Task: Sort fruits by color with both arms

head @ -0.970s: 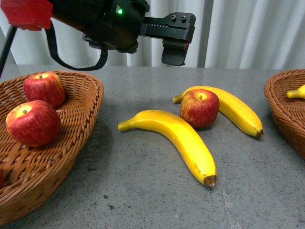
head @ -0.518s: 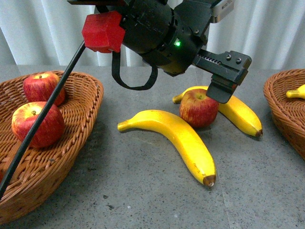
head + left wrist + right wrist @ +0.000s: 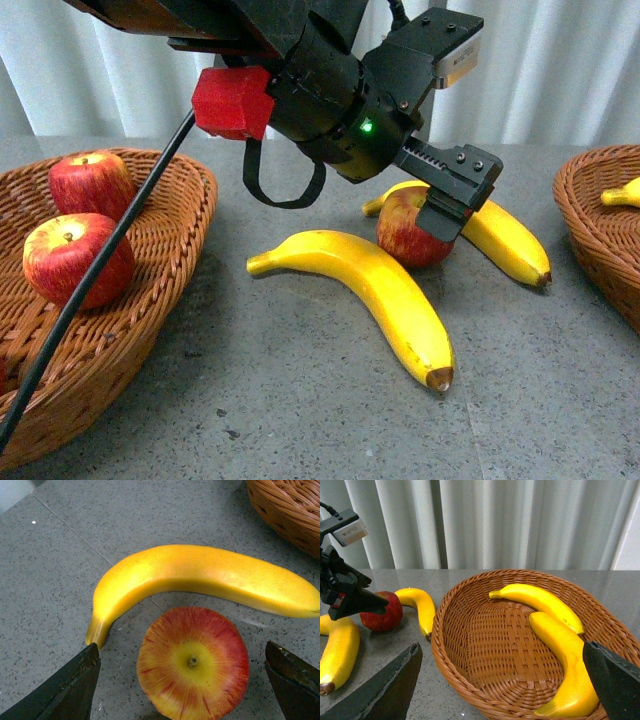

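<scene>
Lowered since half a second ago: the left gripper [image 3: 440, 212] now overlaps the upper right side of the loose apple [image 3: 408, 240] in the front view. All fruit lies where it lay.

Left gripper: jaws spread wide. In the left wrist view its dark fingers [image 3: 70, 687] stand either side of the loose apple with grey worktop showing in both gaps. Nothing grasped.

Right gripper [image 3: 500, 682]: jaws spread wide, holding nothing, hovering above the right basket [image 3: 442, 645].

Loose apple: red, yellow-streaked top, stem up. Rests on the worktop [image 3: 300, 400] at centre, between the two loose bananas.

Rear banana [image 3: 505, 235]: lies just behind the loose apple and curves around it, its brown tip pointing toward the right basket.

Front banana [image 3: 370, 285]: lies just in front of the loose apple, its stem end toward the left basket [image 3: 175, 215] and its brown tip nearest the camera.

Left basket, woven wicker: holds a rear apple [image 3: 92, 185] and a nearer apple [image 3: 75, 258], both stem up. A black cable [image 3: 100, 280] crosses in front of them.

Right basket, woven wicker: holds an upper banana [image 3: 540, 600] and a lower banana [image 3: 567, 665], side by side and touching.

Left arm fittings: red block [image 3: 232, 103] and a lit green lamp [image 3: 366, 126].

Backdrop: white curtain [image 3: 560, 70].
</scene>
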Tool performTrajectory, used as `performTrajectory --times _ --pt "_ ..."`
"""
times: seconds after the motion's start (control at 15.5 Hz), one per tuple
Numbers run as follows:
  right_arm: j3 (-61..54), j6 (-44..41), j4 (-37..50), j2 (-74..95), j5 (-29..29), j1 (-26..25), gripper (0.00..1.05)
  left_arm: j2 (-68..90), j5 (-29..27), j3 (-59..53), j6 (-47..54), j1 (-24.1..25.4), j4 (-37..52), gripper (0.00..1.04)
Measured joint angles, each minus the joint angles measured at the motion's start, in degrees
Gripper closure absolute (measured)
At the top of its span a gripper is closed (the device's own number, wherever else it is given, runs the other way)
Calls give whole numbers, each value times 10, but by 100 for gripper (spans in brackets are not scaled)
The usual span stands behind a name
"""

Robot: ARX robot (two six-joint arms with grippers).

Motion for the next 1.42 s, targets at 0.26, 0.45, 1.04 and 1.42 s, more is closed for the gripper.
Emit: performTrajectory --times 0.26,0.45,1.04,1.42 --pt "0 0 0 0 0 0 7 24 2 3 0 -3 2 7" --pt "0 0 0 0 0 0 7 33 6 3 0 -3 6 7" --pt "0 0 0 0 0 0 7 -21 -50 -20 -27 -7 36 42" --pt "0 0 0 0 0 0 7 -240 -222 -291 -273 168 156 42"
